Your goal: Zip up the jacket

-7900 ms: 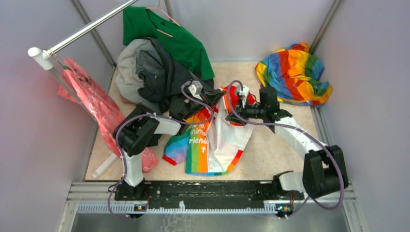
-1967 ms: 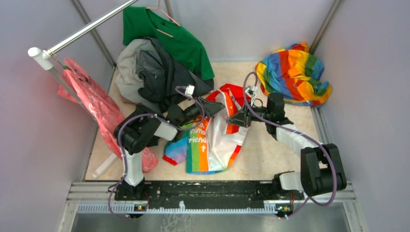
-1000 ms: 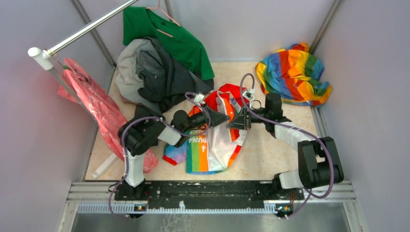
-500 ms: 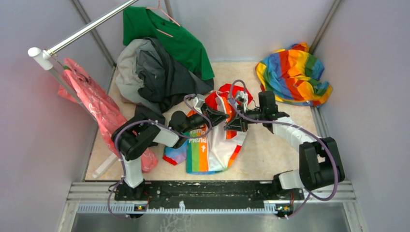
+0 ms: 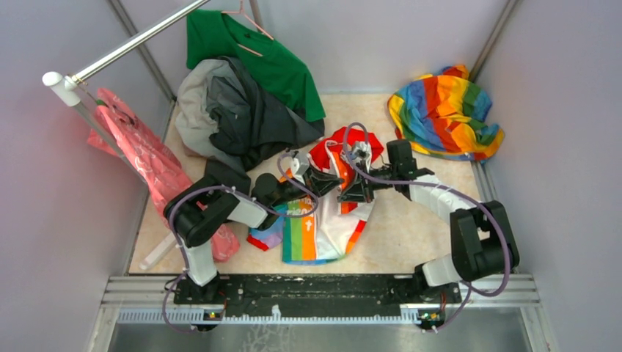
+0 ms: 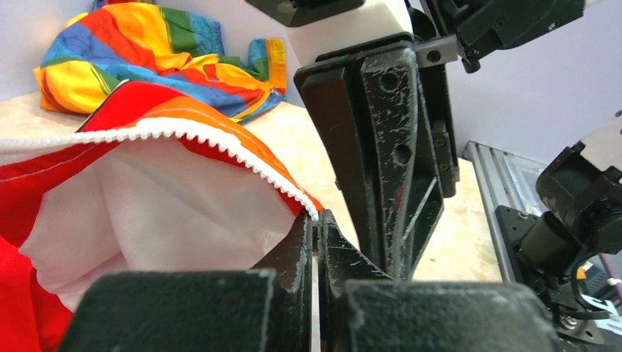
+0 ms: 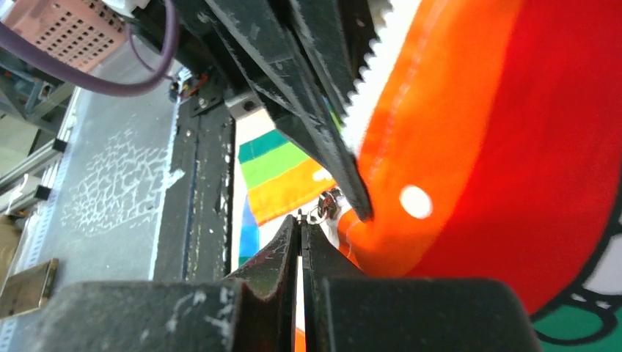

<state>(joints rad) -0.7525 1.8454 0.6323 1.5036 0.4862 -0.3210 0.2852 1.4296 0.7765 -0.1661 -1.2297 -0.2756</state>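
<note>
Jacket (image 5: pixel 334 220) lies mid-bench (image 5: pixel 414 231), rainbow panel and white front toward the arm bases, red hood (image 5: pixel 350 139) toward the back wall. Over the last two seconds both arms have closed in: then the end effectors sat apart over the collar, now they meet tip to tip above the orange front edge. Against the oldest view, the white panel is bunched narrower; the hem has not shifted. Left end effector (image 5: pixel 331 182) is closed, jaws pressed together. In the left wrist view its tips (image 6: pixel 317 226) pinch the end of the white zipper teeth (image 6: pixel 220 143) where the orange tape stops. Right end effector (image 5: pixel 347 191) is also closed to a hairline slit (image 7: pixel 299 233). A small metal zipper pull (image 7: pixel 328 207) hangs just beside its tips at the lower edge of the orange cloth. Whether any cloth is caught in that slit cannot be told. The left fingers (image 7: pixel 308 95) cross the upper part of the right wrist view, touching the toothed edge. Rainbow cloth (image 5: pixel 447 110) and dark grey garment (image 5: pixel 242 121) are unchanged.
</note>
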